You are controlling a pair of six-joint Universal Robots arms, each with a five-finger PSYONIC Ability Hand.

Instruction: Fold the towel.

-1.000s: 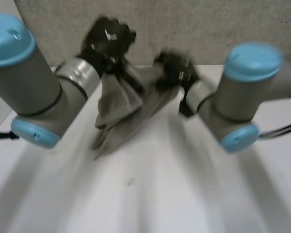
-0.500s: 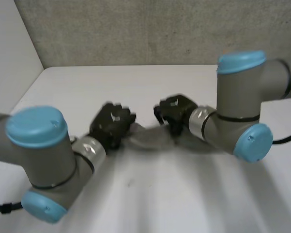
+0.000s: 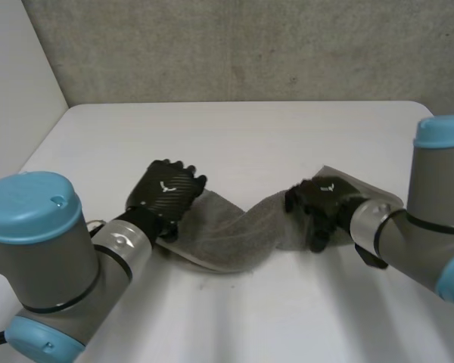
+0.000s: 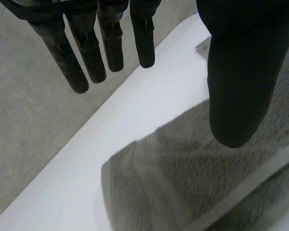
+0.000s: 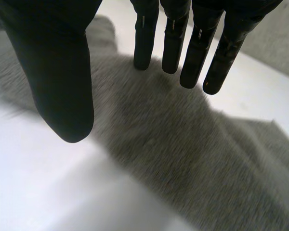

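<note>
The grey towel (image 3: 234,238) lies on the white table (image 3: 242,136) as a rumpled, slightly twisted band between my two hands. My left hand (image 3: 165,190) hovers over the towel's left end, open, with fingers (image 4: 86,53) straight and thumb apart above the towel (image 4: 183,187). My right hand (image 3: 318,206) is at the towel's right part, open as well. Its straight fingers (image 5: 197,53) and thumb spread over the towel (image 5: 192,154) with nothing pinched. A flat corner of the towel (image 3: 363,185) sticks out behind the right hand.
A grey wall (image 3: 234,45) rises behind the table's far edge. My left arm (image 3: 53,257) and right arm (image 3: 431,219) reach in low from the near corners. Bare table stretches beyond the towel and in front of it.
The hands, which held the bunched towel up in the air, have come down and moved apart. Both have let go and opened; the towel now lies stretched on the table.
</note>
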